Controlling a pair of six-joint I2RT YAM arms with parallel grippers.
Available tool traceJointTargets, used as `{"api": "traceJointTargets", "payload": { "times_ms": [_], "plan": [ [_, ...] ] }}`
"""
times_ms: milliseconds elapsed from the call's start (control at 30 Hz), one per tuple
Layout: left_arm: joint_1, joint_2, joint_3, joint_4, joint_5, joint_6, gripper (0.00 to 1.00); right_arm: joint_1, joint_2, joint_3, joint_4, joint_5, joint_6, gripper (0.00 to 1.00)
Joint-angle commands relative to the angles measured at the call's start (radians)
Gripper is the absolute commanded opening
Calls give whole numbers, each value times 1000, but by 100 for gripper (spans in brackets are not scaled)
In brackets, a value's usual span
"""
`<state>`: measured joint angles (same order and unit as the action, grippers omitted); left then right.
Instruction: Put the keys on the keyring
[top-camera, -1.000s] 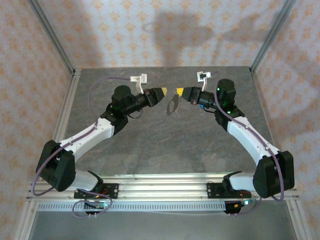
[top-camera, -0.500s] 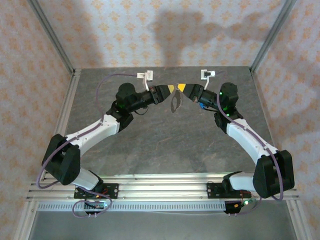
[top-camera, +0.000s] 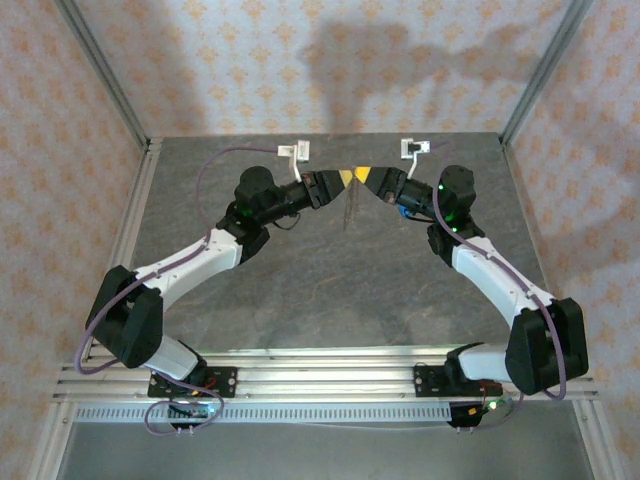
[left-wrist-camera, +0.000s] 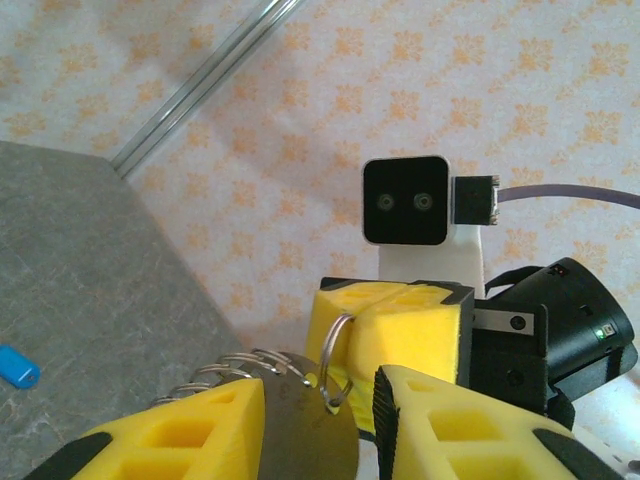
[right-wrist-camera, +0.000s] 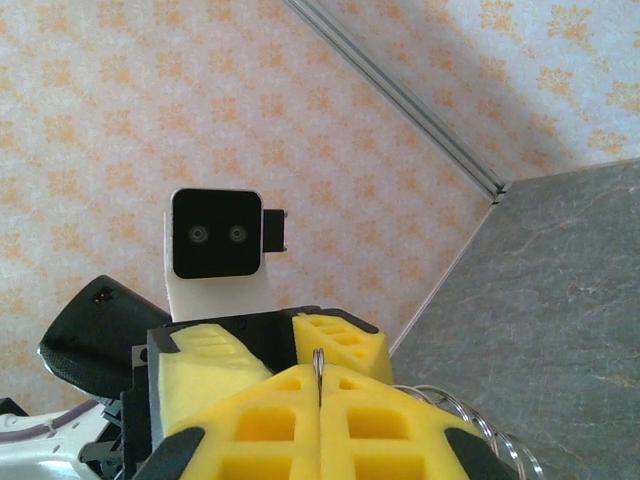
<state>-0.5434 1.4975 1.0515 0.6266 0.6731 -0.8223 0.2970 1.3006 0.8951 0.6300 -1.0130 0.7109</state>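
Grey table (top-camera: 330, 290), blue key (left-wrist-camera: 18, 365) lying, right claw (right-wrist-camera: 318, 388) pinching keyring (left-wrist-camera: 327, 358)

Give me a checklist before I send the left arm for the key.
1. Hold of right gripper on ring: ok, shut on it.
2. Hold of left gripper on the disc between its fingers: cannot tell.
3. Location of key: ok, it lies loose on the table.
4. Key on ring: not ok.
5. Clearance between the grippers: cannot tell, their tips nearly meet.
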Motion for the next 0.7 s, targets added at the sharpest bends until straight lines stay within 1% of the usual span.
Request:
{"api": "traceJointTargets", "payload": {
  "times_ms": [0, 200, 400, 667],
  "plan": [
    [-8, 9, 46, 63, 11, -5, 35, 12, -1, 0, 67, -9, -5, 0],
    [-12, 12, 55, 66, 14, -3, 34, 19, 2, 7, 46, -10, -20, 0],
    [-18, 6, 49, 68, 17, -2, 23, 20, 0, 10, 22, -2, -40, 0],
    [-18, -24, 14, 64, 10, 5, 24, 20, 1, 11, -18, 25, -68, 0]
  ]
}}
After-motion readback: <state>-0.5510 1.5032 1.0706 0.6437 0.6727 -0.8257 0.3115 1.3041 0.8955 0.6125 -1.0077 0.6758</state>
